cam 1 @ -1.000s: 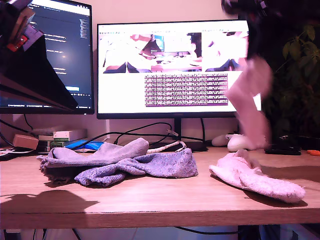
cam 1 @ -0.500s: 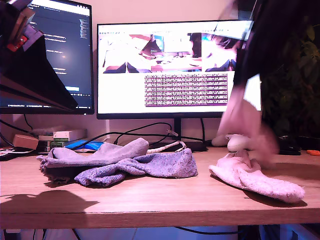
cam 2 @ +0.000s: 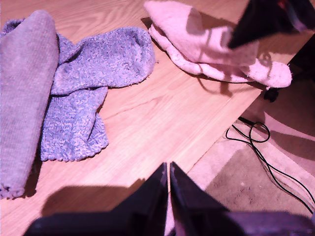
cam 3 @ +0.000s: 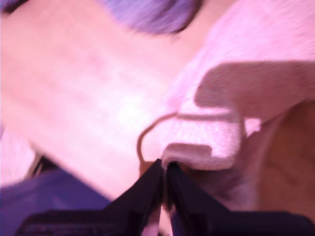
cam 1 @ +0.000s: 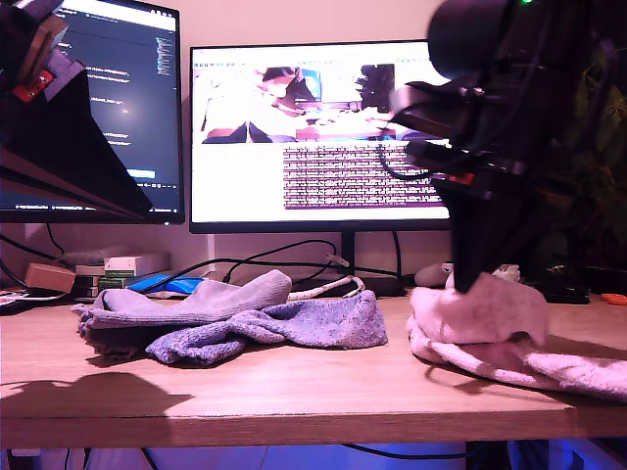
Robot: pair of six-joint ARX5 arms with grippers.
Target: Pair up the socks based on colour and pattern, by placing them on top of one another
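Socks lie in two groups on the table (cam 1: 294, 392). Toward the exterior view's right, one pink sock (cam 1: 480, 311) is draped on top of the other pink sock (cam 1: 578, 372), so that pair looks matched. Toward that view's left, a grey sock (cam 1: 196, 299) and a blue-purple knit sock (cam 1: 284, 328) sit tangled in one heap, touching and overlapping.

My second pincer (cam 3: 164, 173) hangs low over the pink pile with its tips drawn together at a folded edge of the upper pink sock; whether it pinches the cloth I cannot tell. My first pincer (cam 2: 168, 179) hovers high, closed on nothing, out past the table's edge in its wrist view.

The risk, as I judge it: if fuzzy cloth snags on the second pincer's tips, lifting away would drag the top sock off its mate. The tangled heap could also come up as one clump when a single sock is pulled.
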